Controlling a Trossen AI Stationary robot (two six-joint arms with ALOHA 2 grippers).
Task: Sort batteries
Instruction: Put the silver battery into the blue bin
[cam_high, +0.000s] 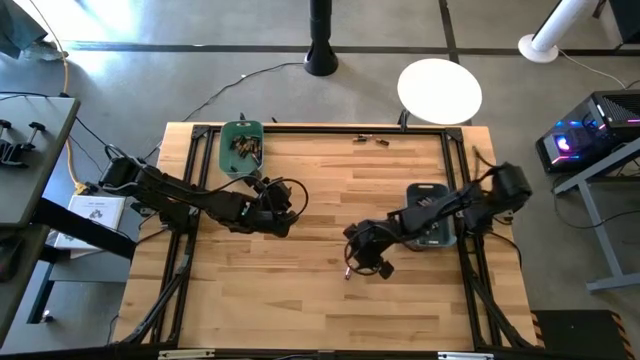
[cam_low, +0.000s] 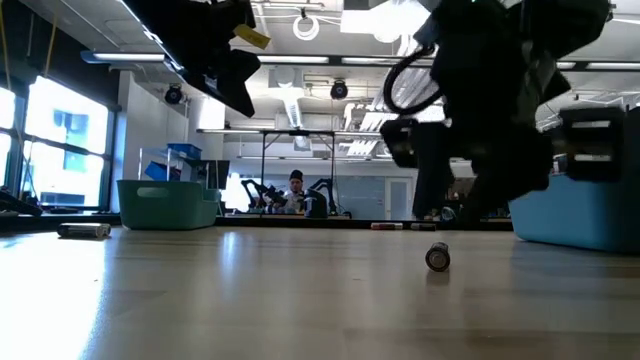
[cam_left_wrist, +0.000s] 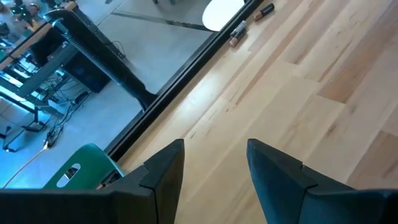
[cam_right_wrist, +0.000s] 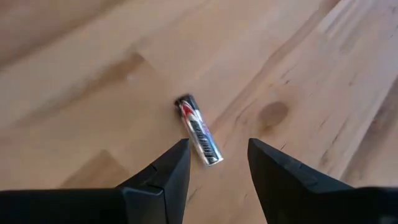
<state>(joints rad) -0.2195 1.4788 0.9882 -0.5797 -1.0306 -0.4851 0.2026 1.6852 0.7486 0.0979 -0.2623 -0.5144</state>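
Observation:
A silvery battery (cam_right_wrist: 199, 130) with a dark end lies flat on the wooden table, just ahead of my right gripper (cam_right_wrist: 217, 163). That gripper is open, slants down over the battery and is clear of it. In the low view this battery (cam_low: 437, 257) shows end-on. My right gripper (cam_high: 353, 262) is at mid-table, near-left of the blue-grey bin (cam_high: 432, 232). My left gripper (cam_left_wrist: 214, 165) is open and holds nothing. It hovers over bare wood, just near-right of the green bin (cam_high: 241, 145), which holds several brown batteries.
A few loose batteries (cam_high: 370, 139) lie at the table's far edge, and they show in the left wrist view too (cam_left_wrist: 238, 32). Another battery (cam_low: 84, 230) lies at the left in the low view. A black frame rail (cam_high: 330, 128) runs along the table's edges.

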